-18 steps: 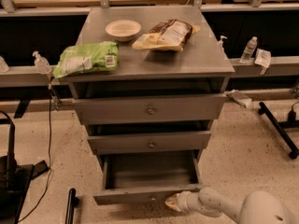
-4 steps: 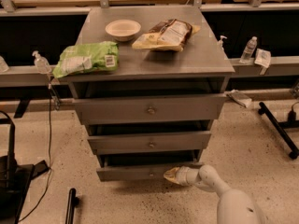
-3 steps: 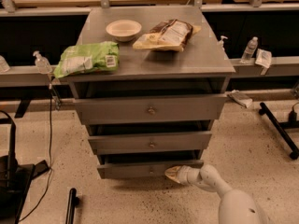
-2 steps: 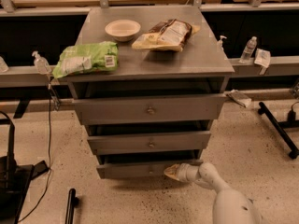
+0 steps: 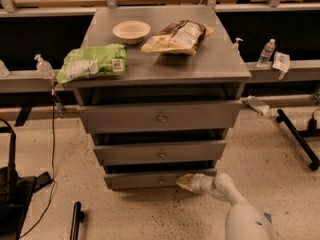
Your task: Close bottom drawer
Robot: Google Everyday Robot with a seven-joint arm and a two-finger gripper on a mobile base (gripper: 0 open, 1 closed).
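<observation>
The bottom drawer (image 5: pixel 150 179) is the narrowest grey front of the grey cabinet (image 5: pixel 210 59), low near the floor, with a small round knob (image 5: pixel 161 180) at its centre. It sits pushed in, its front about in line with the drawer above. My gripper (image 5: pixel 184 182) is at the right part of that front, its tan tip touching the panel, with the white arm (image 5: pixel 235 204) reaching in from the lower right.
The widest top drawer front (image 5: pixel 160 116) and the mid-width front (image 5: pixel 160 153) stick out slightly. On the cabinet top lie a green bag (image 5: pixel 92 61), a white bowl (image 5: pixel 131 30) and a brown snack bag (image 5: pixel 179 36). A black stand (image 5: pixel 10 184) is at the left, a black leg (image 5: pixel 300 139) at the right.
The bottom drawer, wide open six seconds ago, has slid back into the cabinet. My gripper has followed its front inward and stays against it.
</observation>
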